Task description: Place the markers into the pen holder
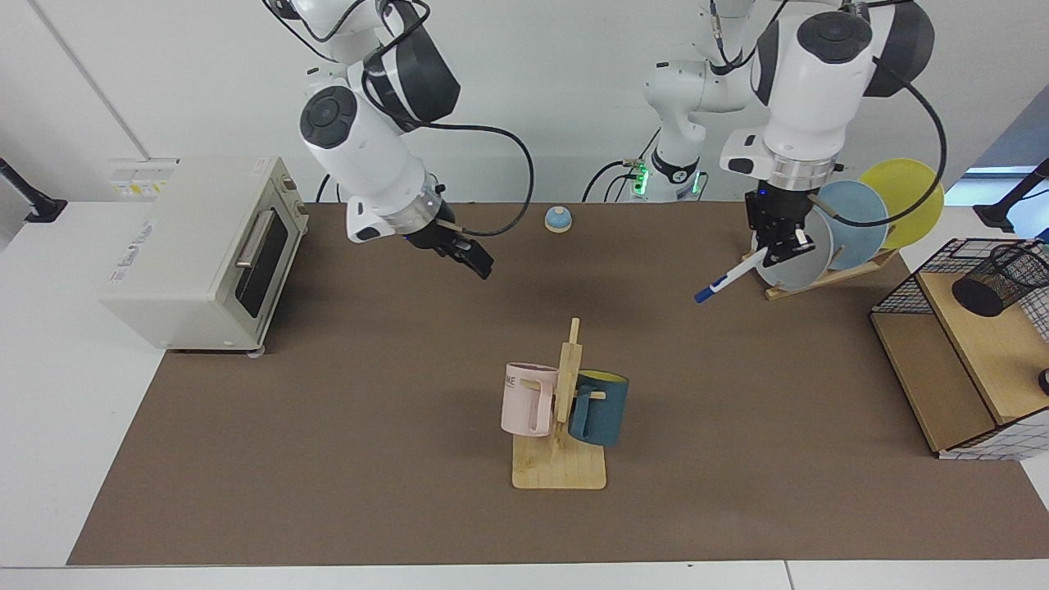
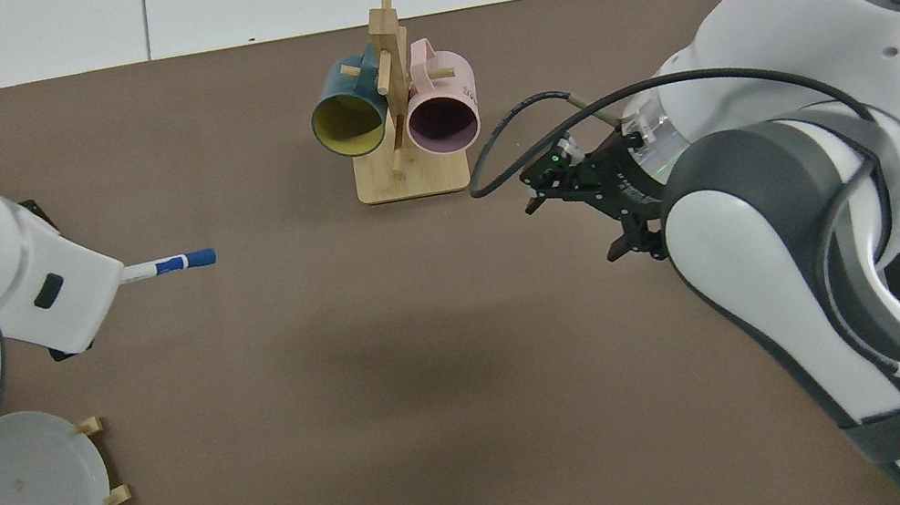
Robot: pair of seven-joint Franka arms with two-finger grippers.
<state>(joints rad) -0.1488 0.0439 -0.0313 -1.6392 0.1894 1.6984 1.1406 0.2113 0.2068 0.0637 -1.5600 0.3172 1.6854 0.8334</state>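
Note:
My left gripper (image 1: pixel 780 243) is shut on the white end of the marker (image 1: pixel 728 279), which hangs slanted above the mat with its blue cap pointing down, just in front of the grey plate. From above, the marker (image 2: pixel 167 265) sticks out from under the left arm, and the gripper itself is hidden. The black mesh pen holder (image 1: pixel 1001 279) stands upright on the wooden shelf at the far right of the facing view, well away from the marker. Near the oven, my right gripper (image 1: pixel 477 264) is open and holds nothing; from above, the right gripper (image 2: pixel 584 212) shows spread fingers.
A wooden mug tree (image 1: pixel 560 459) with a pink and a dark blue mug stands mid-table. A toaster oven (image 1: pixel 205 254) sits at one end. A plate rack (image 1: pixel 828 274) and a wire-grid shelf (image 1: pixel 959 352) sit at the other. A small blue knob (image 1: pixel 558 219) rests at the back.

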